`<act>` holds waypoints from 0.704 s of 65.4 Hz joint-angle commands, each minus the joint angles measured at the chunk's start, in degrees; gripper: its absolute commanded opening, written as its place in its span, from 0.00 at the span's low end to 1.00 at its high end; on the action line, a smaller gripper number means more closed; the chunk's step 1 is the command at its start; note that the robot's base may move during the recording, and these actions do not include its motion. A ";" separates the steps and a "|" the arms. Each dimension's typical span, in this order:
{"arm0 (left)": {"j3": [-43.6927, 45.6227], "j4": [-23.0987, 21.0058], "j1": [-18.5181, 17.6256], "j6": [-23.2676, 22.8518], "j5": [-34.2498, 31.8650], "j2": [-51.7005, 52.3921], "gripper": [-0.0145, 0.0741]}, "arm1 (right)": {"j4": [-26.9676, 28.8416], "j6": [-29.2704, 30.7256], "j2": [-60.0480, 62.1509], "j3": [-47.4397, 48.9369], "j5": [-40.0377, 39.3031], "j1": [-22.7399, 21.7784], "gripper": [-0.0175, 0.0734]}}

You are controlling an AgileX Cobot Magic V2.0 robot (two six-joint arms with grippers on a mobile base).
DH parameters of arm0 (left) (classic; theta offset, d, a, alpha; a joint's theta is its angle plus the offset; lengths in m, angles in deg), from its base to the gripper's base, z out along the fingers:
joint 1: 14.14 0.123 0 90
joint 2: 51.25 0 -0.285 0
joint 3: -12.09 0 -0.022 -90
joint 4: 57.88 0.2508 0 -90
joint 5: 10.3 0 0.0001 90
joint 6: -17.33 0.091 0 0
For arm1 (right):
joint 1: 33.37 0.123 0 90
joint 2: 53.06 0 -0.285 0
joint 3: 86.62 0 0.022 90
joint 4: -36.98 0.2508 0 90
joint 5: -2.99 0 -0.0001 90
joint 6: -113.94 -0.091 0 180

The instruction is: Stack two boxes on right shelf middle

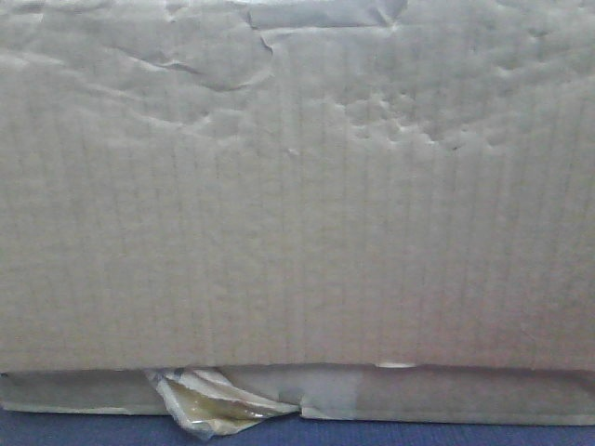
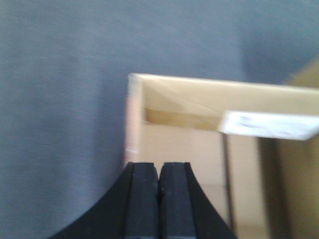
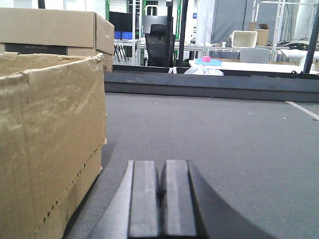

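Looking along my right tool [image 3: 162, 172], pads pressed together on nothing, I find the cardboard box [image 3: 50, 144] just to its left on the grey counter [image 3: 224, 139], with its side wall running away from me. My left tool [image 2: 159, 172], likewise closed and empty, sits at a box corner, with the open top and white label [image 2: 269, 124] ahead and to the right. I judge the box lies between my arms. The front view gives only cardboard and torn tape [image 1: 214, 404]. Only the right wrist shows the second box [image 3: 55, 27] behind.
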 commanded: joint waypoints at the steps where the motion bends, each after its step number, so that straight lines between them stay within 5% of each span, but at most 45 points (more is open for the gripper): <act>1: 0.54 1.16 0.93 0.67 -1.58 -0.16 0.05 | 0.06 0.00 0.21 0.02 -1.36 -0.32 0.01; 21: 0.54 2.24 0.57 3.30 -0.67 -4.21 0.55 | 0.06 0.00 0.21 0.02 -1.36 -0.32 0.01; 46: 0.54 1.60 0.57 6.92 1.41 -13.76 0.46 | 0.06 0.00 0.21 0.02 -1.36 -0.32 0.01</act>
